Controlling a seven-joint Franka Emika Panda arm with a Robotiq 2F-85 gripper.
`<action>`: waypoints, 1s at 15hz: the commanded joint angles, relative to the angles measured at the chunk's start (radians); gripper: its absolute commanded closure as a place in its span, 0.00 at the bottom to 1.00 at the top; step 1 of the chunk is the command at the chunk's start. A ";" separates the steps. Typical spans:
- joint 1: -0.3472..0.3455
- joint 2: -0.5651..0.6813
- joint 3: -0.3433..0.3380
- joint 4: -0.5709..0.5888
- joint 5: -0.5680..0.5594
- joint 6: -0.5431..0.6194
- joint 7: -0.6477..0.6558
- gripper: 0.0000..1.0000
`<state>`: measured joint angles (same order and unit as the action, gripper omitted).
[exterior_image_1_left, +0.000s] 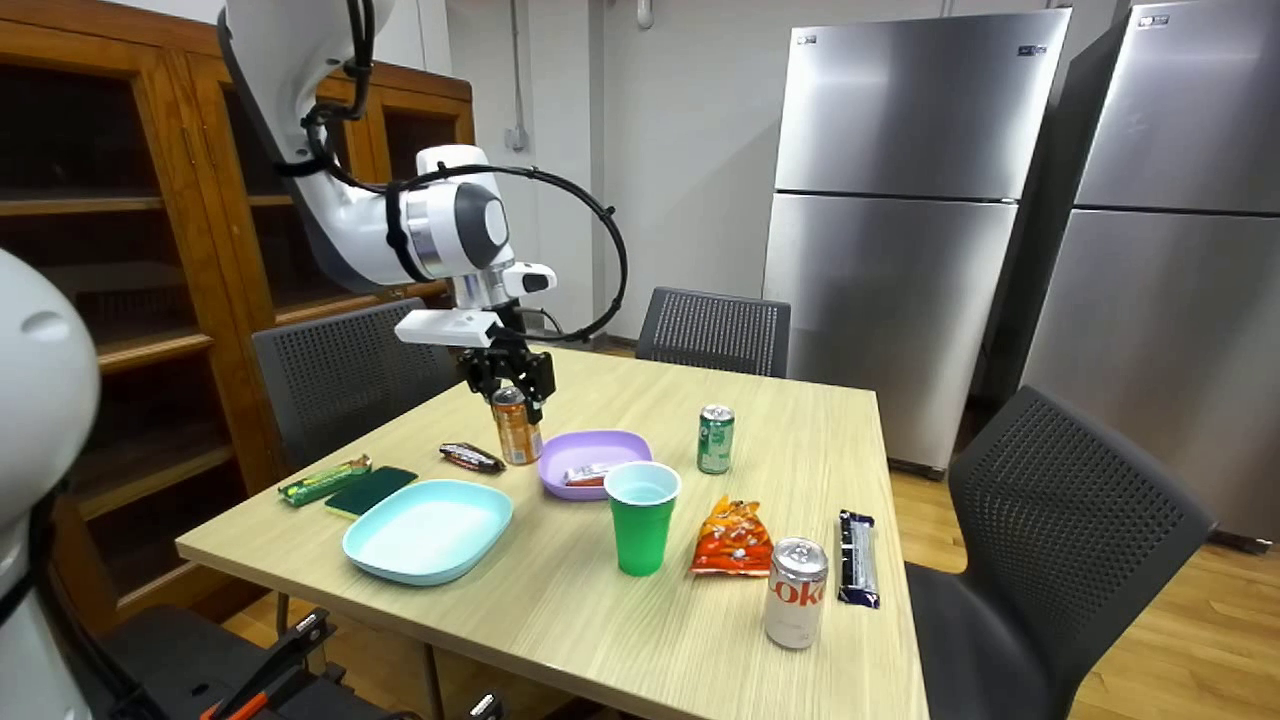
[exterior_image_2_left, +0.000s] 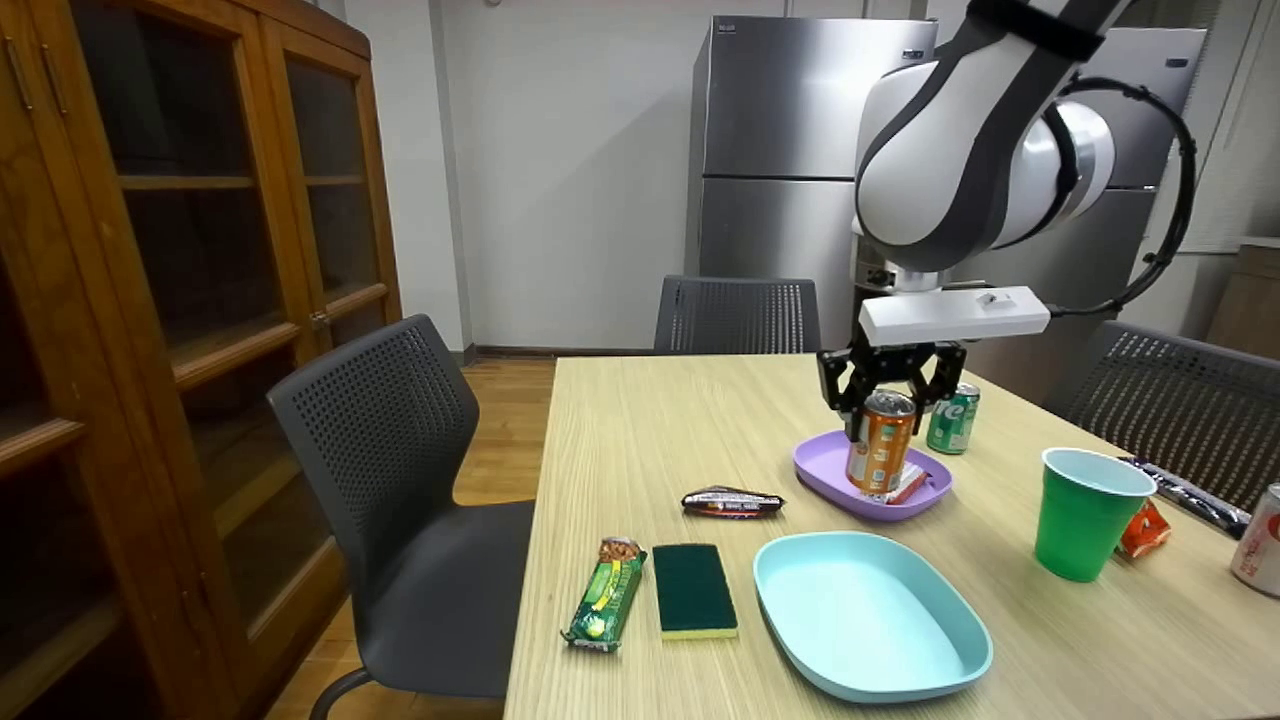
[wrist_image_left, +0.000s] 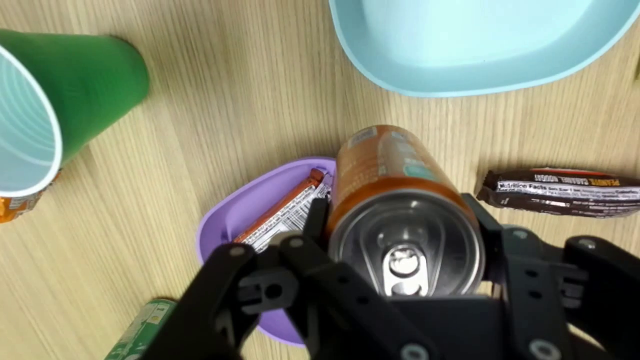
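Pincer (wrist_image_left: 395, 212): my black two-jawed unit is clamped on an orange cylindrical metal drink can (exterior_image_2_left: 880, 445).
Jaw spacing: partway apart, spread to the drink can's width.
Contact: one jaw bears on each side, close below the lid.
Drink can: lid uppermost, near the rounded purple plate (wrist_image_left: 232, 207); its base is clear of the pale wood-grain table (wrist_image_left: 200, 100).
Wrist-view clock, from the drink can: purple plate, nine; rounded light-blue plate (wrist_image_left: 460, 45), between twelve and one; brown plastic-wrapped bar (wrist_image_left: 565, 192), near three; tall green cup (wrist_image_left: 87, 90), ten.
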<state>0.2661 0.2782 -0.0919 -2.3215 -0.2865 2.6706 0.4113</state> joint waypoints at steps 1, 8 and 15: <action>0.001 -0.052 0.030 -0.043 -0.024 -0.028 0.003 0.61; 0.017 -0.029 0.064 -0.054 -0.028 -0.043 0.016 0.61; 0.026 -0.011 0.074 -0.052 -0.017 -0.074 0.010 0.61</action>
<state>0.2909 0.2846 -0.0305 -2.3724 -0.2884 2.6373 0.4091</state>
